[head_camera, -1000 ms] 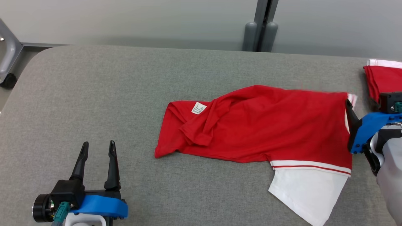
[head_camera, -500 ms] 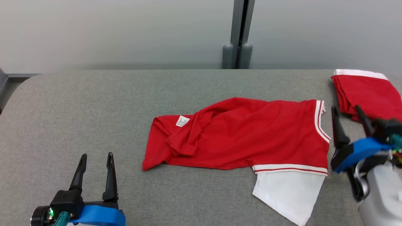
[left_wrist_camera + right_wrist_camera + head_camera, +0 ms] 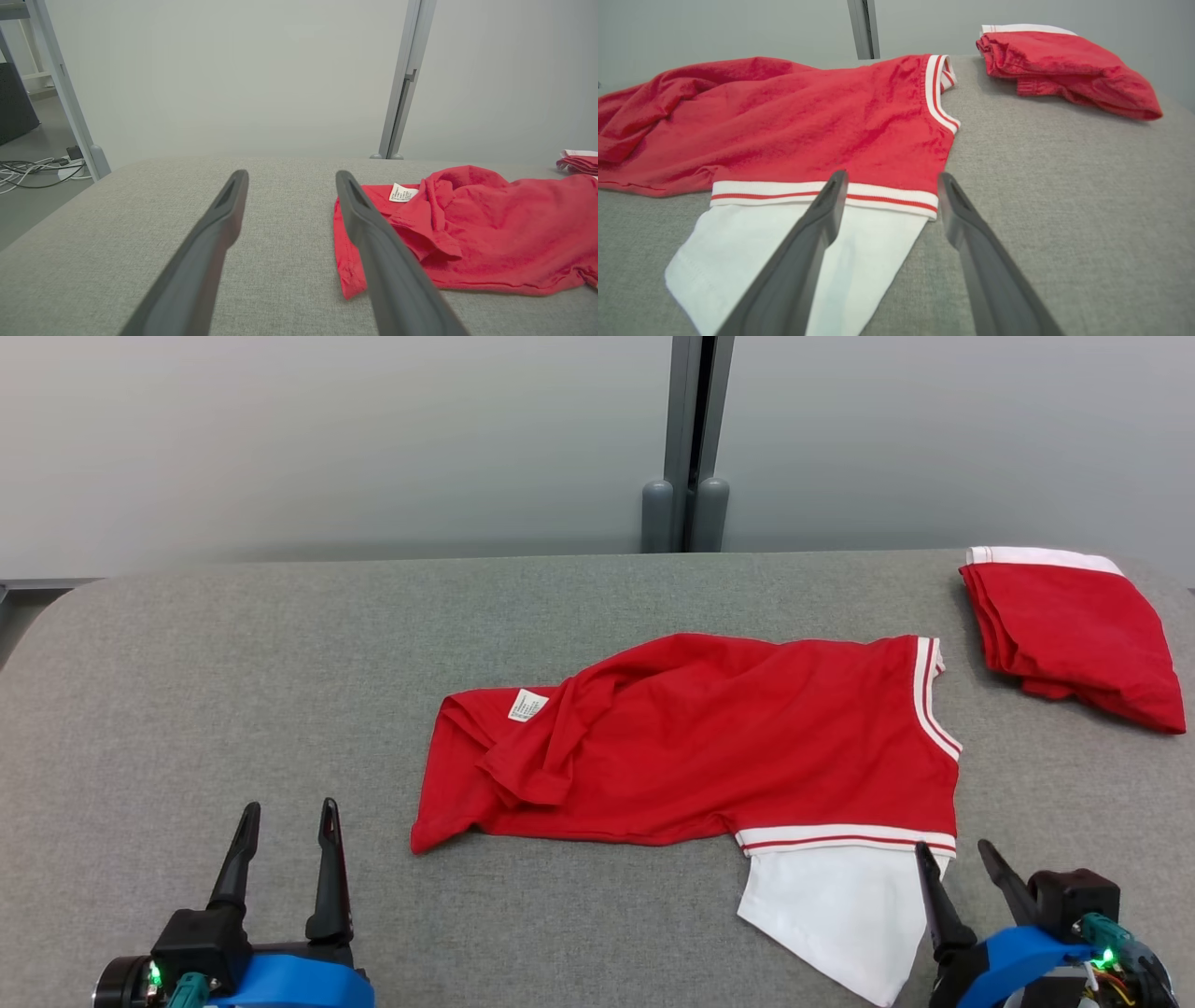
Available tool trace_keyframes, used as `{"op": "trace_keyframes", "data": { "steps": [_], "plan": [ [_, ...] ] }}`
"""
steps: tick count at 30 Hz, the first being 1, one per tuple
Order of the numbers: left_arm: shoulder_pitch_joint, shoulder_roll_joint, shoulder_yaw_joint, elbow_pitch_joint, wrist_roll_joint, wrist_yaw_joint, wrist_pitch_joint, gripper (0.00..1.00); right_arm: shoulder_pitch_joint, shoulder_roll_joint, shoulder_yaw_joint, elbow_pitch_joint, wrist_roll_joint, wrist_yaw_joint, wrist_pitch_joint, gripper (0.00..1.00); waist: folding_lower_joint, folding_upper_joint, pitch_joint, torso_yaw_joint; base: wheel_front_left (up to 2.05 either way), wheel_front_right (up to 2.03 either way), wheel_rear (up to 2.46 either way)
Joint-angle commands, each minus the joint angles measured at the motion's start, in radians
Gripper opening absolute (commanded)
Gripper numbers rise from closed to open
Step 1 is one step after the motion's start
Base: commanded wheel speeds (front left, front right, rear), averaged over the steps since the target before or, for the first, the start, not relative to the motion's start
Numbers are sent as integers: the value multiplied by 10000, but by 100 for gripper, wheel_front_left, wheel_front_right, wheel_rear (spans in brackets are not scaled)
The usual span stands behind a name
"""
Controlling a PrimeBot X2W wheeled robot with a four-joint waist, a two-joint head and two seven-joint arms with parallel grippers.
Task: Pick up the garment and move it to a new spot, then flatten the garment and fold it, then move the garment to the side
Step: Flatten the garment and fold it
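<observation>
In the head view, a red T-shirt (image 3: pixel 728 747) is lying crumpled across the middle of the grey padded table (image 3: pixel 233 663), its care label (image 3: pixel 527 705) showing at the left end and its white sleeve (image 3: pixel 840 915) spreading toward the near edge at the right. A folded red garment (image 3: pixel 1074 635) is sitting apart at the far right, and a metal post (image 3: pixel 686 439) is standing behind the table. The left gripper (image 3: pixel 288 807) is resting at the lower left, well clear of the shirt, fingers parted and holding nothing. The right gripper (image 3: pixel 952 847) is sitting at the lower right by the sleeve's right edge, fingers likewise spread and empty. In the left wrist view, the left gripper (image 3: pixel 292 175) is pointing along bare table, with the red T-shirt (image 3: pixel 490 233) lying to the right of its fingers and cables (image 3: pixel 28 172) trailing on the floor at the left. In the right wrist view, the right gripper (image 3: pixel 892 177) is standing apart over the striped cuff, one finger crossing the white sleeve (image 3: pixel 761 261); whether it is touching the cloth cannot be told.
</observation>
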Motion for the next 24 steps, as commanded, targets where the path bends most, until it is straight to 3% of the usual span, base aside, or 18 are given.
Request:
{"op": "trace_keyframes", "data": {
  "steps": [1, 13, 23, 24],
  "plan": [
    [61, -14, -33, -16, 66, -61, -24, 100, 180, -1, -38, -19, -103, 1, 132, 100, 1, 2, 11, 6, 0, 0, 0],
    [-150, -16, -73, -2, 0, -71, -24, 100, 519, 400, -169, 632, -272, 1, 1297, 100, 1, 2, 200, 259, 0, 0, 0],
    [-177, -13, 6, -18, 26, -68, -24, 100, 93, 684, 621, 1412, 221, 16, 1066, 100, 1, 2, 248, 264, 0, 0, 0],
    [-171, -15, 1, -23, 31, -68, -24, 100, 31, 679, 676, 1507, 272, 16, 1009, 96, 1, 2, 242, 255, 0, 0, 0]
  ]
}}
